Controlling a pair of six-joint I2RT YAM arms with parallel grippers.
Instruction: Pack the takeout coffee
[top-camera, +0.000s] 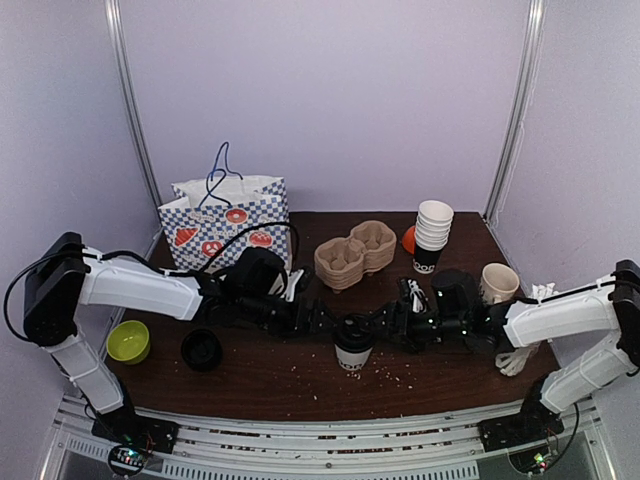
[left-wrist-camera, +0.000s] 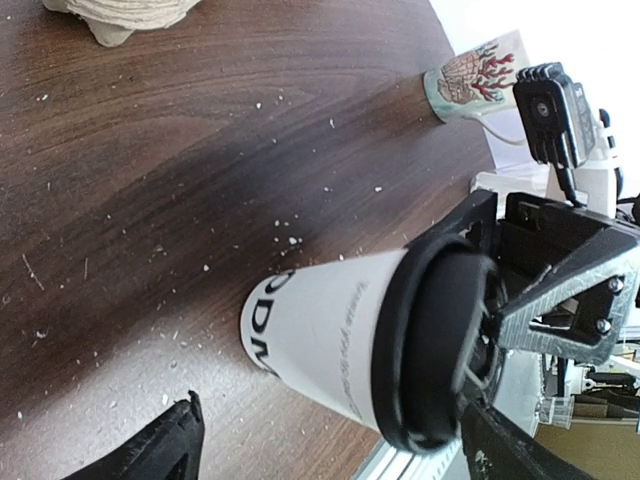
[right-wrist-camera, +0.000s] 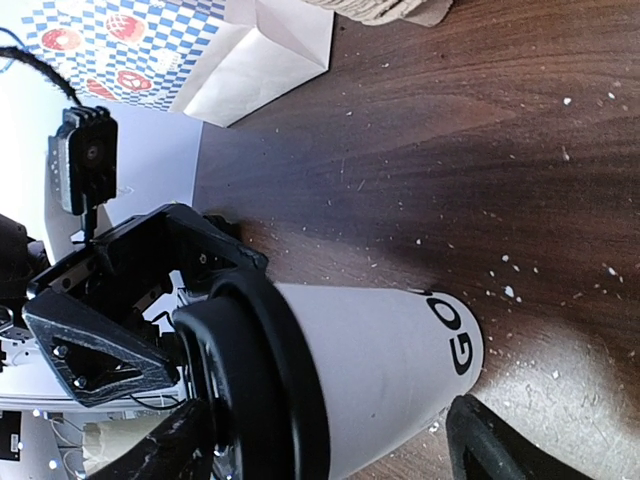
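The takeout coffee (top-camera: 353, 347) stands upright at the front middle of the table, white with black lettering, with a black lid. My left gripper (top-camera: 322, 322) reaches in from the left and my right gripper (top-camera: 392, 325) from the right, both level with the lid and facing each other. In the left wrist view the cup (left-wrist-camera: 320, 335) lies lengthwise between the wide-apart fingers of the left gripper (left-wrist-camera: 330, 410), lid beside one finger. The right wrist view shows the same cup (right-wrist-camera: 390, 365) within the open right gripper (right-wrist-camera: 330, 420). No finger visibly presses on it.
A blue checked paper bag (top-camera: 225, 220) stands open at the back left. A pulp cup carrier (top-camera: 355, 252) sits behind the cup, with a stack of lidless cups (top-camera: 432, 235) and a cream mug (top-camera: 499, 283) to the right. A green bowl (top-camera: 128, 341) and a black dish (top-camera: 202, 350) sit front left.
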